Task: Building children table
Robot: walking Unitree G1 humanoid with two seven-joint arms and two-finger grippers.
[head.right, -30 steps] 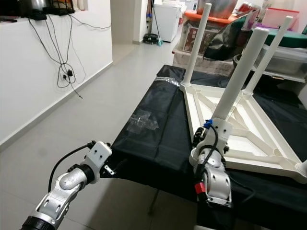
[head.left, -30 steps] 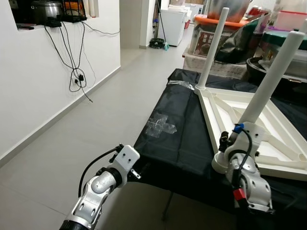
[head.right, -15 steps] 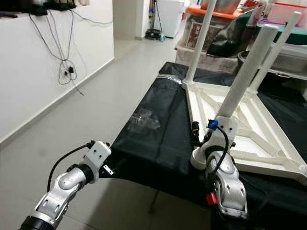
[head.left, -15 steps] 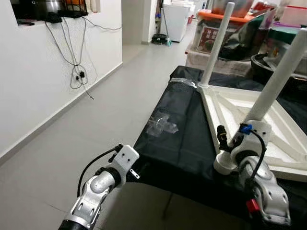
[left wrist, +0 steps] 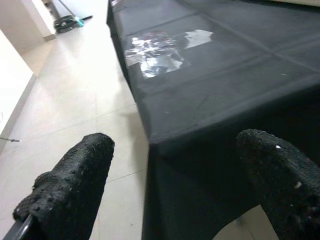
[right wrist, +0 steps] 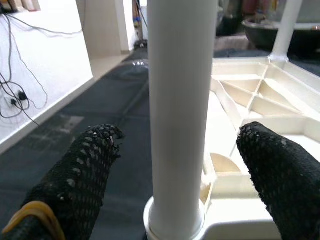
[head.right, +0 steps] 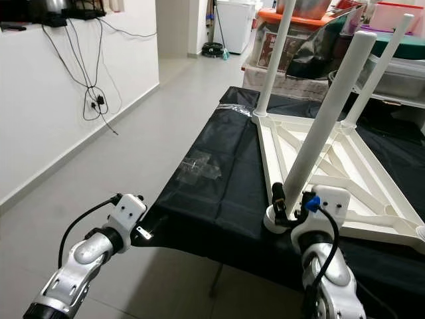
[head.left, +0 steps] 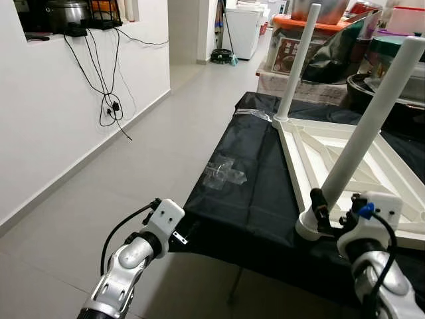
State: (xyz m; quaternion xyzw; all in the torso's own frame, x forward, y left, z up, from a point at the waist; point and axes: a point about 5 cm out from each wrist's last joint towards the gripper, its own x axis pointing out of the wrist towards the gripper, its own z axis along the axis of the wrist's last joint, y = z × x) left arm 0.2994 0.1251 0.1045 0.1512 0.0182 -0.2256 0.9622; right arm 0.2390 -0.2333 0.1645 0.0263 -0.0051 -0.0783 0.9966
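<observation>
A: Where is the children's table lying?

B: The white children's table (head.right: 345,166) is lying upside down on a surface draped in black cloth (head.left: 246,193), with its legs standing up. The near leg (head.right: 319,133) is rising tilted from the corner closest to the robot; a far leg (head.left: 297,63) is standing at the corner beyond.

A: What is the right gripper (right wrist: 172,165) doing?

B: It is sitting at the base of the near leg with its fingers (right wrist: 280,165) spread apart, one on each side of the leg and not touching it.

A: And the left gripper (left wrist: 165,180)?

B: It is hovering just off the near corner of the cloth, above the tiled floor (head.left: 119,173), fingers wide apart and holding nothing. Strips of clear tape are stuck to the cloth.
</observation>
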